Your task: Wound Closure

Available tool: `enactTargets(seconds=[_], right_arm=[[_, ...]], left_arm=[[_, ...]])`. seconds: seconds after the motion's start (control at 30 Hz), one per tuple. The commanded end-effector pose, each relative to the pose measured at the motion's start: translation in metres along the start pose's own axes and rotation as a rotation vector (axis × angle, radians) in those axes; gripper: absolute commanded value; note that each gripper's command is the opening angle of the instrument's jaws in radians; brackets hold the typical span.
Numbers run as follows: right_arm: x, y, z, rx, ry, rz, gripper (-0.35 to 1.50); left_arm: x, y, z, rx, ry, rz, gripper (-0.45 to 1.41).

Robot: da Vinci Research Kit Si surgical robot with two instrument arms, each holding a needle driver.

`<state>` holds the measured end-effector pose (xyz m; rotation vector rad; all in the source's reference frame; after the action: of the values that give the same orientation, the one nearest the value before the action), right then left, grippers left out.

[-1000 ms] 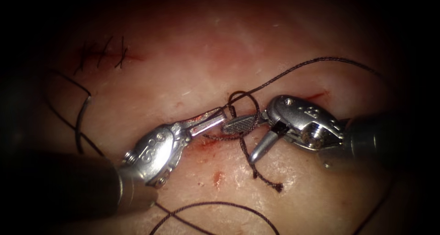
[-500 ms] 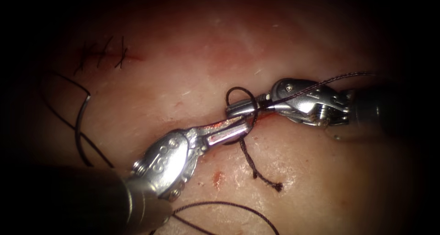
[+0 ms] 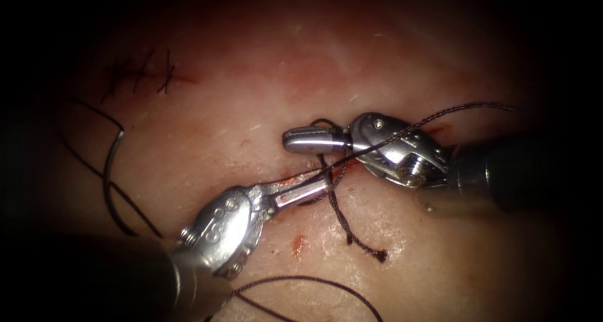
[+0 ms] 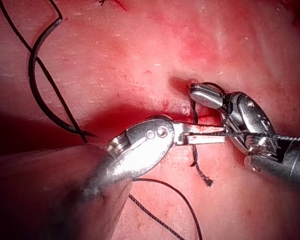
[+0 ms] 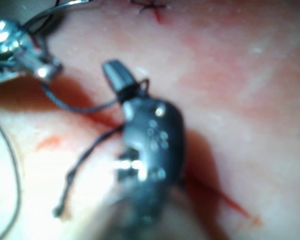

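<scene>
On tissue (image 3: 402,246), loose needle (image 3: 108,165).

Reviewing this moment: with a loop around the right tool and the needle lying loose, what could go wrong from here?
1. The thread is looped around the right hand, whose jaws look shut; the loop might slip off the tip.
2. The left hand grips the thread beside the cut; a hard pull may tear the tissue.
3. The needle lies free at left, held by neither hand, and trailing thread could drag it.
</scene>
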<state>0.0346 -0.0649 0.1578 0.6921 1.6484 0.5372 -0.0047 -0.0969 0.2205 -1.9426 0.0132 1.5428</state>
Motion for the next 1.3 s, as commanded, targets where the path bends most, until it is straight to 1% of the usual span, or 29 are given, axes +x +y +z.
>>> enactTargets(seconds=[0.03, 0.13, 0.2, 0.27, 0.37, 0.43, 0.47, 0.57, 0.6, 0.63, 0.67, 0.7, 0.73, 0.87, 0.9, 1.07, 1.1, 1.17, 1.27, 1.3], right_arm=[[-0.0009, -0.0005, 0.001, 0.022, 0.035, 0.042, -0.35], [-0.001, -0.0009, 0.0013, 0.105, 0.106, 0.155, -0.35], [-0.0012, -0.0013, 0.0015, 0.166, 0.136, 0.214, -0.35], [-0.0015, -0.0021, 0.0019, 0.216, 0.13, 0.256, -0.35], [-0.0019, -0.003, 0.0022, 0.283, 0.139, 0.275, -0.35], [-0.0019, -0.0032, 0.0022, 0.294, 0.137, 0.278, -0.35], [-0.0018, -0.0035, 0.0022, 0.292, 0.152, 0.288, -0.35], [-0.0015, -0.0038, 0.0019, 0.265, 0.175, 0.296, -0.35], [-0.0012, -0.0038, 0.0018, 0.261, 0.178, 0.298, -0.25], [-0.001, -0.0039, 0.0017, 0.249, 0.187, 0.308, 0.1], [-0.0008, -0.0039, 0.0017, 0.244, 0.193, 0.311, 0.37], [-0.0006, -0.004, 0.0016, 0.239, 0.196, 0.313, 0.56], [-0.0004, -0.004, 0.0016, 0.236, 0.2, 0.309, 0.67], [0.0002, -0.0041, 0.0016, 0.234, 0.203, 0.313, 0.71], [0.0002, -0.0042, 0.0015, 0.232, 0.204, 0.314, 0.74], [-0.0001, -0.0043, 0.0015, 0.242, 0.196, 0.311, 0.72], [-0.0003, -0.0044, 0.0015, 0.26, 0.18, 0.301, 0.67], [-0.0004, -0.0046, 0.0015, 0.287, 0.159, 0.284, 0.64], [-0.0006, -0.0048, 0.0016, 0.351, 0.108, 0.25, 0.54], [-0.0006, -0.0049, 0.0015, 0.37, 0.092, 0.241, 0.44]], left_arm=[[-0.0011, 0.0008, -0.0002, 0.001, 0.0, -0.003, -0.45], [-0.0009, 0.0001, -0.0011, 0.005, -0.002, -0.004, -0.45], [-0.0009, -0.0003, -0.0013, 0.006, -0.002, -0.005, -0.45], [-0.0009, -0.0007, -0.0015, 0.007, 0.0, -0.006, -0.45], [-0.0009, -0.0011, -0.0016, 0.006, 0.0, -0.006, -0.45], [-0.0009, -0.0012, -0.0016, 0.005, 0.0, -0.006, -0.45], [-0.001, -0.0015, -0.0017, 0.005, 0.0, -0.006, -0.45], [-0.0011, -0.0016, -0.0017, 0.004, 0.0, -0.005, -0.45], [-0.0011, -0.0017, -0.0018, 0.004, 0.0, -0.005, -0.45], [-0.0011, -0.0017, -0.0018, 0.004, 0.0, -0.005, -0.45], [-0.0011, -0.0017, -0.0019, 0.006, 0.0, -0.005, -0.45], [-0.0011, -0.0018, -0.0019, 0.006, 0.0, -0.005, -0.45], [-0.0011, -0.0018, -0.002, 0.008, -0.001, -0.005, -0.45], [-0.001, -0.0021, -0.0024, 0.01, -0.002, -0.006, -0.45], [-0.0008, -0.0023, -0.0027, 0.014, -0.003, -0.008, -0.45], [-0.0003, -0.0027, -0.003, 0.019, -0.005, -0.006, -0.45], [0.0, -0.003, -0.0029, 0.021, -0.006, -0.003, -0.45], [0.0004, -0.0032, -0.0026, 0.024, -0.007, 0.0, -0.45], [0.0007, -0.0034, -0.002, 0.032, -0.008, 0.002, -0.45], [0.0008, -0.0035, -0.0018, 0.034, -0.005, 0.001, -0.45]])
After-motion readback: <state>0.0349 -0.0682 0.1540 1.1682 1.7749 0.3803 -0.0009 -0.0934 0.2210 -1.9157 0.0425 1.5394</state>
